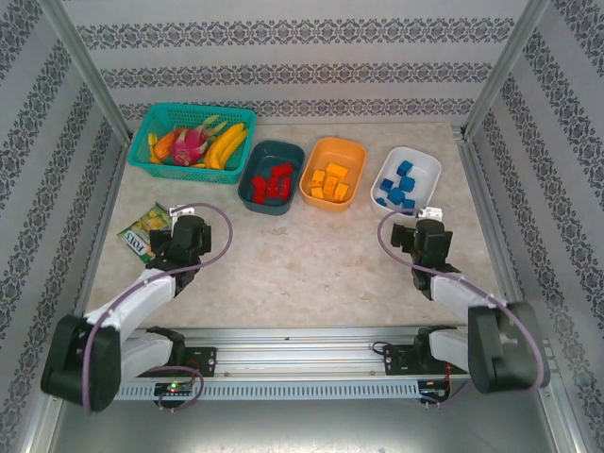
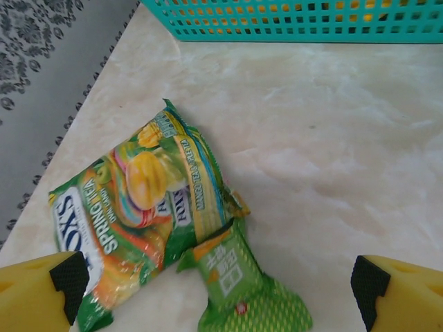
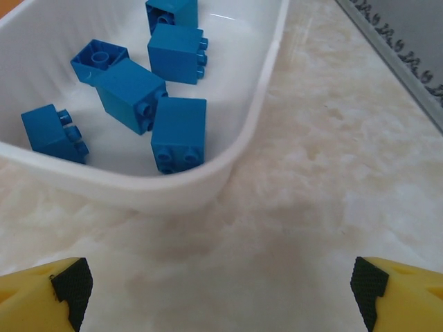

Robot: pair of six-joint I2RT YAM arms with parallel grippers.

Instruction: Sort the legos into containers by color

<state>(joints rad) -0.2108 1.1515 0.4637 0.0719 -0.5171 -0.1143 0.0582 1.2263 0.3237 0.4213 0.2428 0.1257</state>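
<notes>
Left gripper (image 2: 221,287) jaws wide open, empty, over two snack packets (image 2: 131,228) near left | right gripper (image 3: 221,287) wide open, empty, just short of white tub (image 3: 249,131) | row beyond: teal tub (image 1: 283,156) holds red legos (image 1: 274,184), orange tub (image 1: 332,143) orange legos (image 1: 330,181), white tub blue legos (image 3: 178,131), perhaps six | far left: fruit basket (image 1: 189,109)

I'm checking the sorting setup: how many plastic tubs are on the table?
3, in a row at the far side: dark teal tub left, orange tub middle, white tub right. None seems hidden.
</notes>
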